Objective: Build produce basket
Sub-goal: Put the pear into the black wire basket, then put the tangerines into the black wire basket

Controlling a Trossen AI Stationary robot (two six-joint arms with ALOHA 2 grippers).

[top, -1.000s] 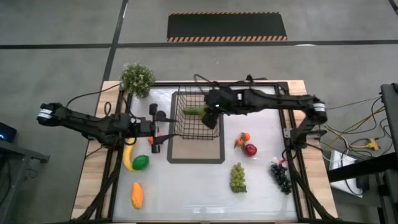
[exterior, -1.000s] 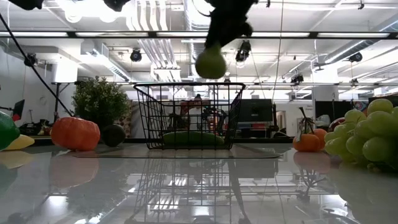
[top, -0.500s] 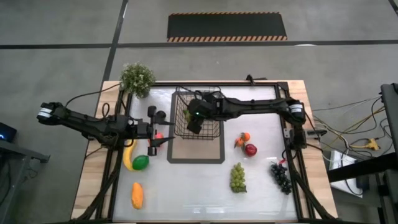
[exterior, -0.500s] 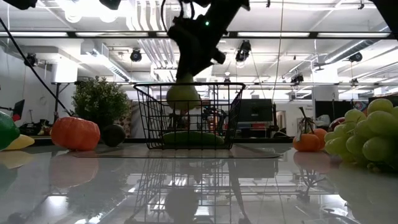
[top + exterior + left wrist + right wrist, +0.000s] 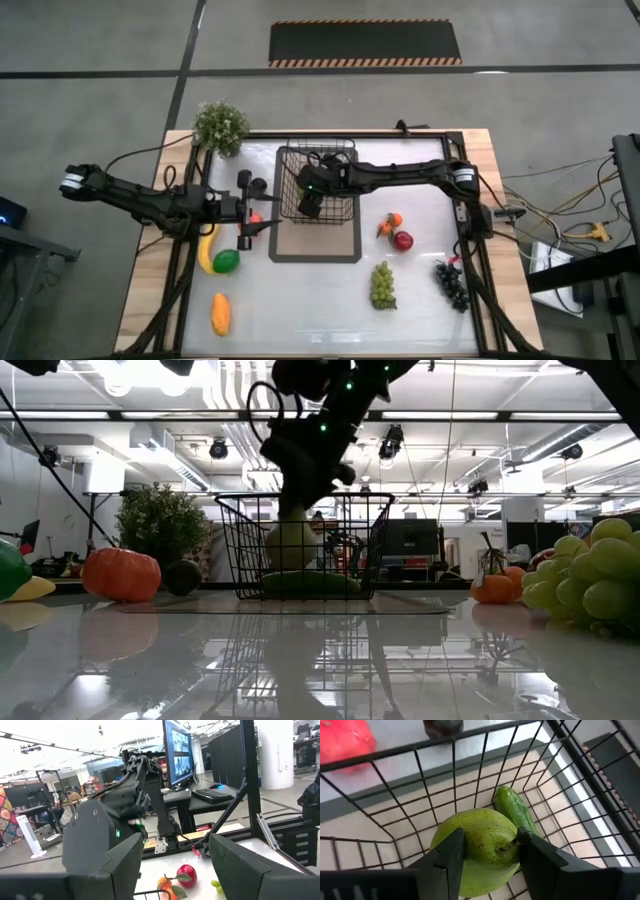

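Right gripper [image 5: 487, 852] clamps the pear [image 5: 475, 847] inside the basket [image 5: 318, 187]; its wrist view and the low view show the cucumber [image 5: 516, 812] beside it

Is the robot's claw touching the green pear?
Touching. The right wrist view shows the right gripper with both fingers pressed against the pear inside the basket.
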